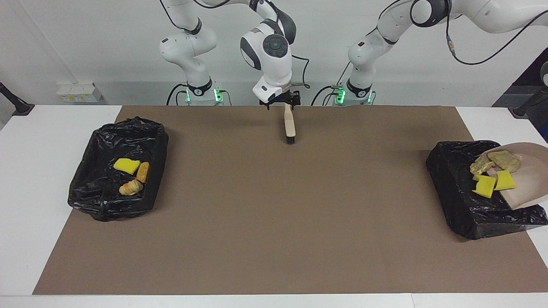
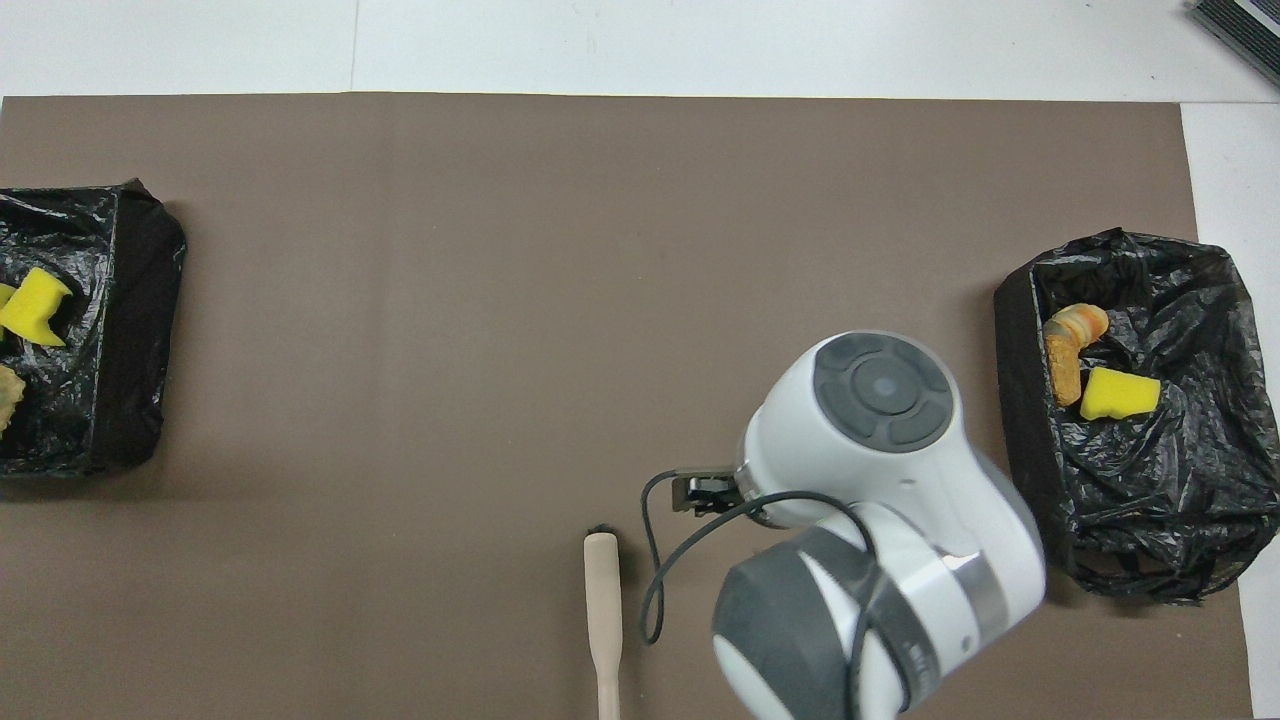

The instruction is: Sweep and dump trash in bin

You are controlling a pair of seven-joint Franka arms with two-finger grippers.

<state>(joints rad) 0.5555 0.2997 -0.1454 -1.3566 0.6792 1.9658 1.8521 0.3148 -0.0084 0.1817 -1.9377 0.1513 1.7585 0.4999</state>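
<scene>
The beige dustpan (image 1: 531, 188) stands tipped on the black-lined bin (image 1: 462, 205) at the left arm's end. Its handle runs out of the view. Two beige foam chunks (image 1: 505, 160) and two yellow sponge bits (image 1: 486, 186) of the trash lie at its lip, in the bin. My left gripper is out of view. The brush (image 1: 290, 124) lies flat on the brown mat near the robots, also seen in the overhead view (image 2: 602, 620). Over its handle end my right gripper (image 1: 281, 102) hangs open, holding nothing. In the overhead view the gripper shows beside its own arm.
A second black-lined bin (image 1: 98, 201) at the right arm's end holds a yellow sponge (image 1: 126, 165), a brown piece (image 1: 143, 171) and a golden lump (image 1: 130, 187). In the overhead view the same bin (image 2: 1130, 500) shows beside the raised right arm (image 2: 880, 400). The brown mat (image 1: 274, 214) covers the table's middle.
</scene>
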